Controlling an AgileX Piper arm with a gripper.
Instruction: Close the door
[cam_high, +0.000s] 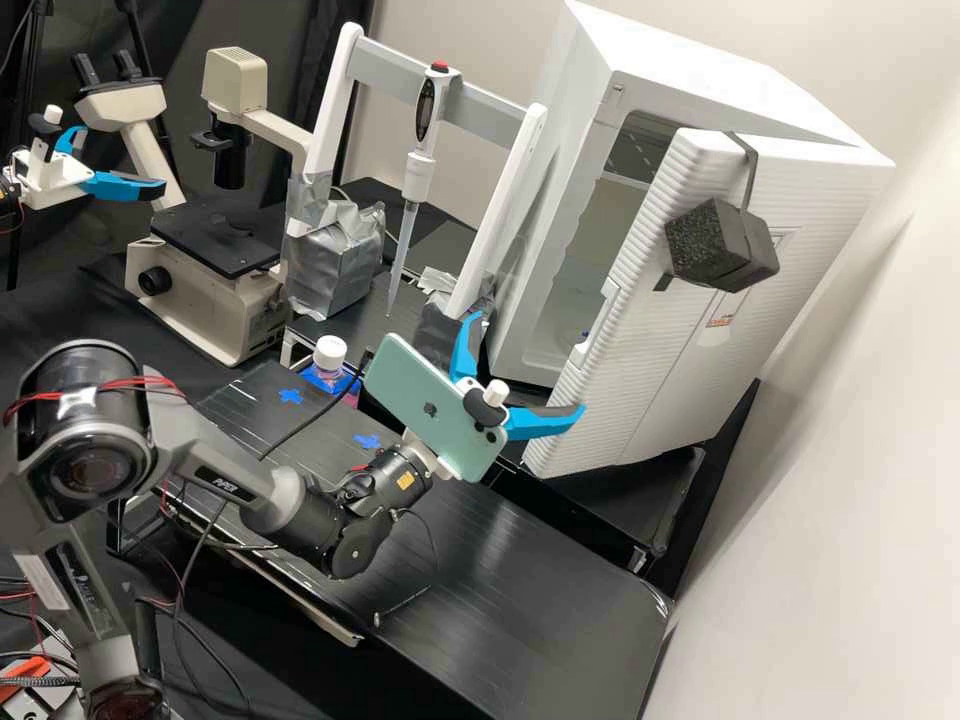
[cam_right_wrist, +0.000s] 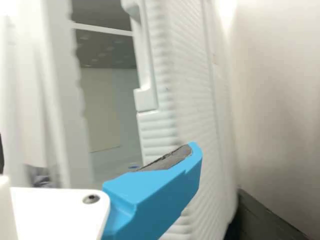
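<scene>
I work at a black counter (cam_high: 540, 610), its smooth top catching pale streaks of light. To its right, just beside its rounded corner, rises a plain off-white wall (cam_high: 830, 570), with a soft grey shadow slanting down it. Beyond the counter's far edge I have a second black table (cam_high: 620, 510), and farther back another pale wall (cam_high: 470, 35). Dark drapery (cam_high: 205, 28) hangs in folds behind the counter, toward its left. My wrist view catches a bright glare on the right-hand wall.

Cabinet (cam_high: 690, 60) and door (cam_high: 640, 370) leave a gap; the white stand (cam_high: 503, 215) crowds alongside.
</scene>
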